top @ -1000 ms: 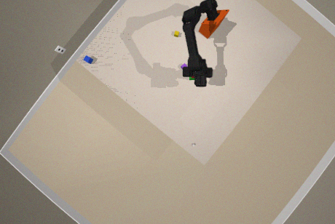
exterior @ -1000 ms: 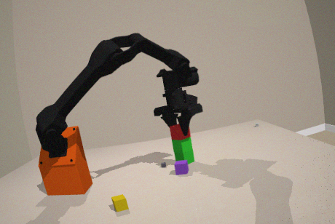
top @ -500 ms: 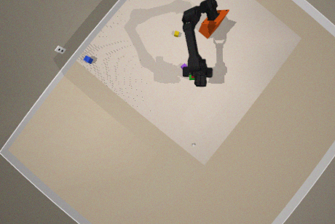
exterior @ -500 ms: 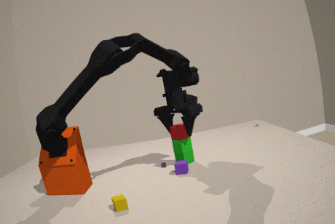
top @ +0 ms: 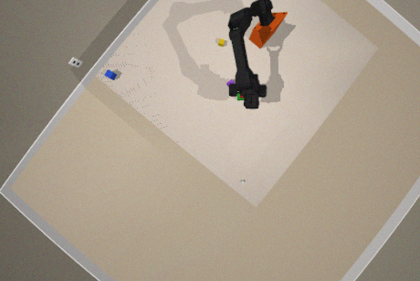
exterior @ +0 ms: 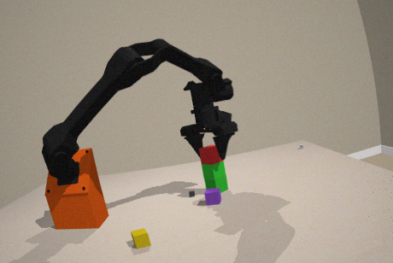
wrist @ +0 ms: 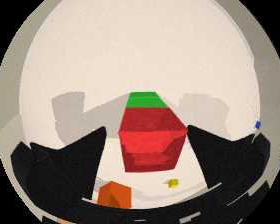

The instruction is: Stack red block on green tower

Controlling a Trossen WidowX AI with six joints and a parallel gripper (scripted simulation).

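Exterior view: red block sits on top of the green tower, center-right of frame, on the desk. Gripper is spread wide, fingers either side of the red block's upper part, holding nothing. Whether the fingers touch the block is not clear. Tower stands upright.

Purple block lies on the desk just in front of the tower base, lower center. Yellow block is further toward the bottom, left of center. Orange base is at lower left, with the black arm arching from it up and over to the tower.

Wrist view: red block fills the center, a strip of green tower showing above it, dark fingers at both sides with gaps.

Top view: blue block lies far off at left, well apart from the rest.
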